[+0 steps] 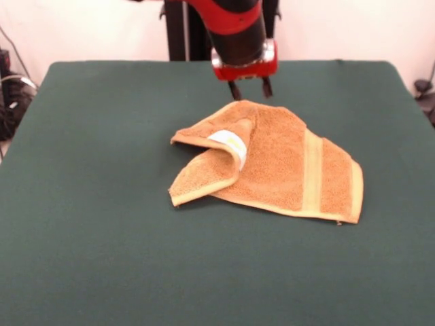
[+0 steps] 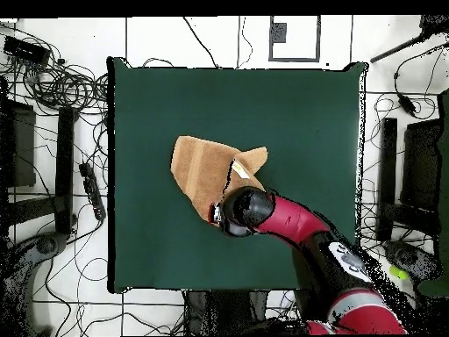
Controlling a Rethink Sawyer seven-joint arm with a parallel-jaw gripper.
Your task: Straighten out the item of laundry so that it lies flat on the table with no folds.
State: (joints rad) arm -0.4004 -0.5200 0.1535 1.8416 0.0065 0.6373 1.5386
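Observation:
The golden-orange towel (image 1: 279, 166) lies crumpled in the middle of the dark green table (image 1: 102, 238). Its left part is folded over on itself, with the white label (image 1: 230, 142) showing on the fold. A paler band runs across its right part, which lies flat. My gripper (image 1: 250, 90) hangs at the towel's far edge, its two dark fingers apart and holding nothing. In the overhead view the towel (image 2: 203, 168) lies near the middle of the table (image 2: 316, 123), and the arm's end (image 2: 245, 211) covers its near corner and hides the fingers.
Cables and dark equipment (image 2: 53, 88) lie on the floor round the table. The robot's pedestal (image 1: 187, 30) stands behind the table's far edge.

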